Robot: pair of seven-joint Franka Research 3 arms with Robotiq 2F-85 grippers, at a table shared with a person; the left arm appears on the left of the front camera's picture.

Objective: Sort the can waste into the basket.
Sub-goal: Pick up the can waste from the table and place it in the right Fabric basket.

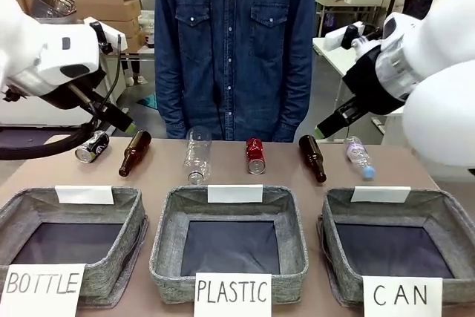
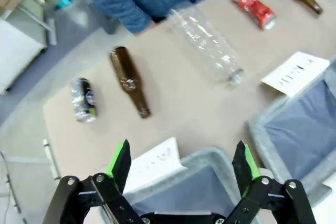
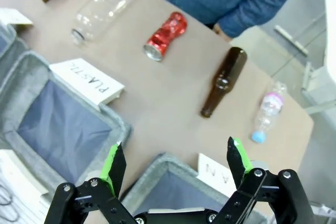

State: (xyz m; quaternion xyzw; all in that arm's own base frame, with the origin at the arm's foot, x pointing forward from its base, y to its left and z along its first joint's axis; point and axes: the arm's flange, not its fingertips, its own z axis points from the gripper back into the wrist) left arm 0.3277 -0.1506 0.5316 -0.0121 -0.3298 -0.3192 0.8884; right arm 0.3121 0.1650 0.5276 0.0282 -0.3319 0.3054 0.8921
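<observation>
Brown tabletop (image 1: 289,177), with a person in a denim shirt (image 1: 234,42) standing at its far side. A red dented can (image 1: 255,155) lies near the middle of the far row. A dark can with coloured print (image 1: 92,146) lies on its side at the row's left end. The grey fabric basket carded "CAN" (image 1: 438,206) sits at the near right with only its dark base showing inside.

Beside it are a "PLASTIC" basket (image 1: 167,217) in the middle and a "BOTTLE" basket (image 1: 137,209) on the left, both likewise showing bare dark bases. Sharing the row with the cans are two brown glass bottles (image 1: 135,152) (image 1: 312,158), a large clear plastic bottle (image 1: 197,154) and a small blue-capped plastic bottle (image 1: 359,157).

The left gripper (image 2: 182,153) hangs above the left baskets with its fingers spread, grasping nothing. The right gripper (image 3: 175,150) hangs above the right baskets, also spread wide.
</observation>
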